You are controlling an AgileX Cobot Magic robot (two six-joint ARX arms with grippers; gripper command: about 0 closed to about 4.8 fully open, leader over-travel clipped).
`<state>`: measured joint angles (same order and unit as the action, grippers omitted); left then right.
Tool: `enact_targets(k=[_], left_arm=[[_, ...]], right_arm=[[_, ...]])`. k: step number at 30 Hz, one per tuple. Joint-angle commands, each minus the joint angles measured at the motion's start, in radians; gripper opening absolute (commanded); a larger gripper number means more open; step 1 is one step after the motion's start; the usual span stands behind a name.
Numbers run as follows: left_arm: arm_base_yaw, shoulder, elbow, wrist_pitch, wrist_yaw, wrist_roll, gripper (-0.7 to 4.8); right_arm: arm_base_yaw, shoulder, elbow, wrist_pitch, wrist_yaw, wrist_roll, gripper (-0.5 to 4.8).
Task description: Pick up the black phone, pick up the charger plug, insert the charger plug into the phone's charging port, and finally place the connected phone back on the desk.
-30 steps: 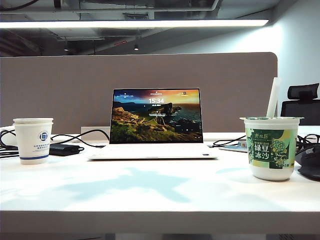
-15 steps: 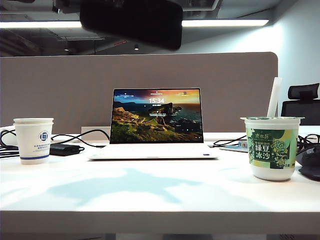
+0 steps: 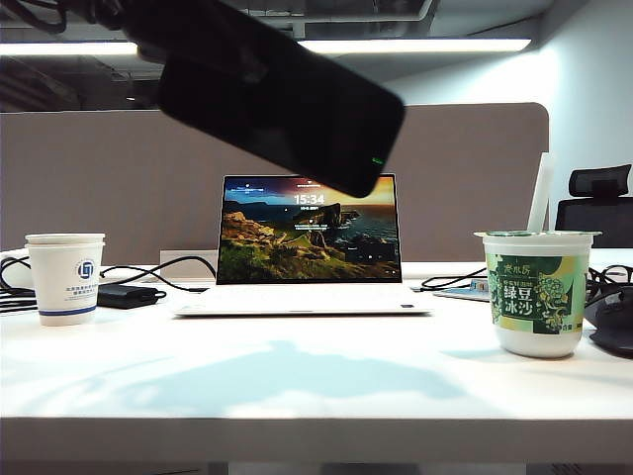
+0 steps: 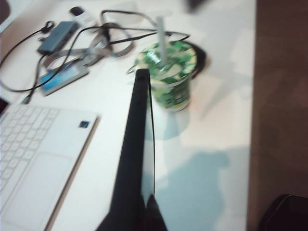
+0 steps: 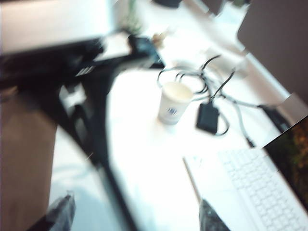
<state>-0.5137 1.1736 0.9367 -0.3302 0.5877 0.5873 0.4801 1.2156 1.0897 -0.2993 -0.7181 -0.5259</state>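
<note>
The black phone (image 3: 282, 99) hangs high above the desk (image 3: 316, 386) in the exterior view, tilted with its right end lower. In the left wrist view the phone (image 4: 135, 144) shows edge-on, and my left gripper (image 4: 147, 217) is shut on its near end. My right gripper (image 5: 137, 211) is open above the desk, with nothing gripped between its fingertips (image 5: 62, 209); a blurred dark strip runs between them. It does not show in the exterior view. The charger plug cannot be made out in the blur. The phone's charging port is too small to see.
An open laptop (image 3: 309, 242) stands mid-desk below the phone. A white paper cup (image 3: 65, 277) and a black power brick (image 3: 127, 295) with cables sit on the left. A green-labelled cup (image 3: 539, 292) with a straw is on the right, with more cables (image 4: 110, 38) behind it.
The phone has come down into the exterior view from the top edge and tipped, its right end now lower and over the laptop screen. The shadows on the desk have shifted.
</note>
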Motion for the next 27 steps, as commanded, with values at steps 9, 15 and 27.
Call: enact_targets(k=[9,15,27], left_arm=[[0.000,-0.007,0.008,-0.006,-0.016,0.098,-0.06],[-0.001,-0.008,0.008,-0.029,-0.016,0.124,-0.06],[-0.001,-0.006,0.008,-0.053,0.001,0.167,-0.06]], right_arm=[[0.083,0.048,0.003,-0.132,0.114,-0.194,3.28],[0.093,0.116,0.003,-0.138,0.114,-0.223,3.28],[0.127,0.217,0.004,-0.070,0.114,-0.241,3.24]])
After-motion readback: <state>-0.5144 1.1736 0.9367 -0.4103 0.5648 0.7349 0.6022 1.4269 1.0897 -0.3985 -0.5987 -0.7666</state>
